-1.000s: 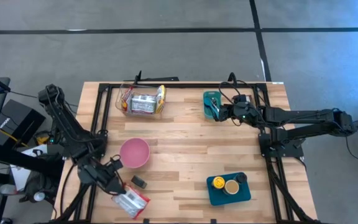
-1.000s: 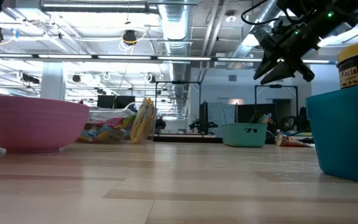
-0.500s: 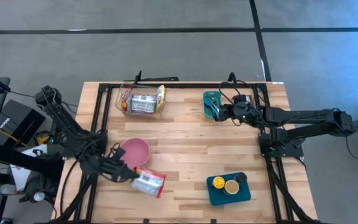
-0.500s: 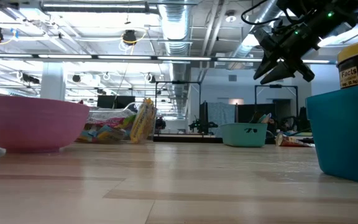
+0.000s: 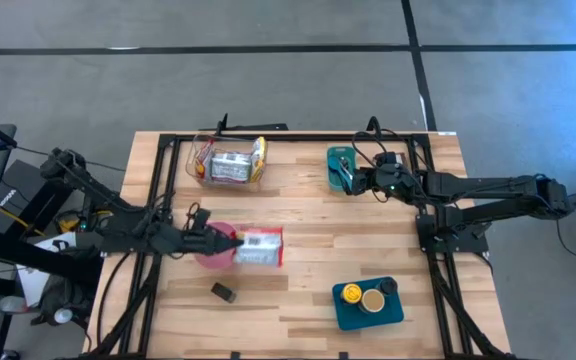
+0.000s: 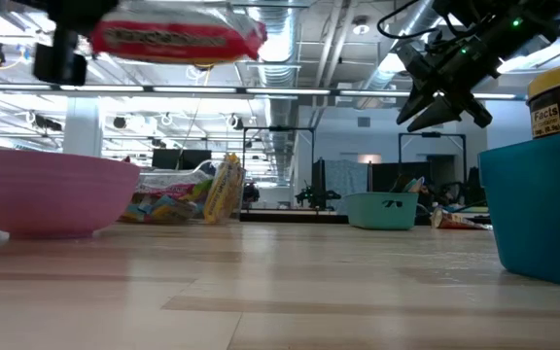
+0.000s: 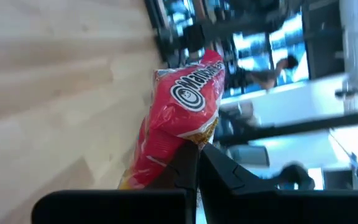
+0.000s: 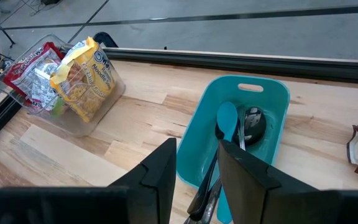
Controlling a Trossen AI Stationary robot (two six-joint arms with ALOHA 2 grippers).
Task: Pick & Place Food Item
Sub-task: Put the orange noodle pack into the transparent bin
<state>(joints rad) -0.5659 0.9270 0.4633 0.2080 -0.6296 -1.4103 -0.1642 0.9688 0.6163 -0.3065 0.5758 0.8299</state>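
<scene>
The left gripper [image 5: 218, 243] is closed on a snack bag [image 5: 259, 247], a crinkled foil packet, red at the edges with a pale printed face; it holds the bag in the air over the right rim of the pink bowl [image 5: 211, 258], a round smooth plastic bowl standing on the wooden table [image 5: 308, 230]; in the low view the bag [image 6: 175, 37] hangs flat and level, well above the bowl [image 6: 52, 191]; in the left wrist view the two dark fingers [image 7: 191, 169] pinch one end of the bag [image 7: 180, 121], and the glossy red film folds around them. A small black block [image 5: 224, 292] lies on the pale planks in front of the bowl. At the back left stands a clear bin [image 5: 230, 162] with rigid transparent walls, filled with more packets, one of them yellow. The right gripper [image 5: 351, 180] hovers over a teal tub [image 5: 334, 160] at the back, its fingers a little apart and holding nothing; in the right wrist view the tub [image 8: 269, 93] is a rounded rectangular plastic box with a blue spoon [image 8: 226, 121] and dark utensils inside. At the front right a teal tray [image 5: 349, 314] carries a yellow-lidded jar [image 5: 351, 294], a brown round lid and a small dark cap.
</scene>
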